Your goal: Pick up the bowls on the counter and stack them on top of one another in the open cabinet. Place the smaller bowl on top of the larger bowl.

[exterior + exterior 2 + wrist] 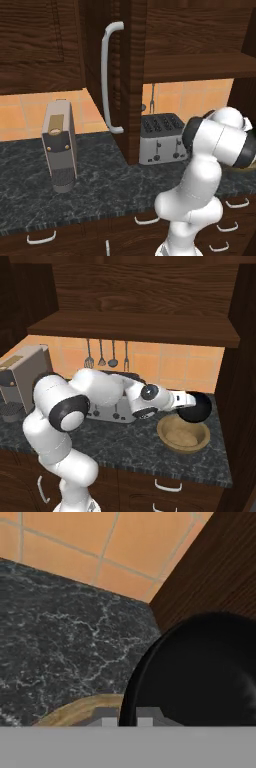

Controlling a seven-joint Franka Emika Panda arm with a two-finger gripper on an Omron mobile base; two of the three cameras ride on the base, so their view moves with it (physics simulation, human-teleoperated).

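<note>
The gripper point(192, 401) reaches out to the right over the counter point(125, 443) and looks to be pinched on the rim of the smaller bowl point(198, 407); in the hand view the two finger tips stand on either side of the black rim point(127, 704). The black bowl hangs just above the far right edge of the larger bowl point(183, 435), which sits on the counter right of the toaster point(107, 411); whether the two bowls touch cannot be told.

The step in hand seems to be carrying the black bowl, though the tan one belongs underneath in the open cabinet point(135, 328). A sound course would be to lift straight up to clear the tan rim, keep the bowl level, then swing wide of the shelf's front edge before moving in. A rim grip on a glossy bowl may slip, so slow, smooth motion is wise. The wood side panel point(215, 567) stands close on the right and needs clearance.
</note>
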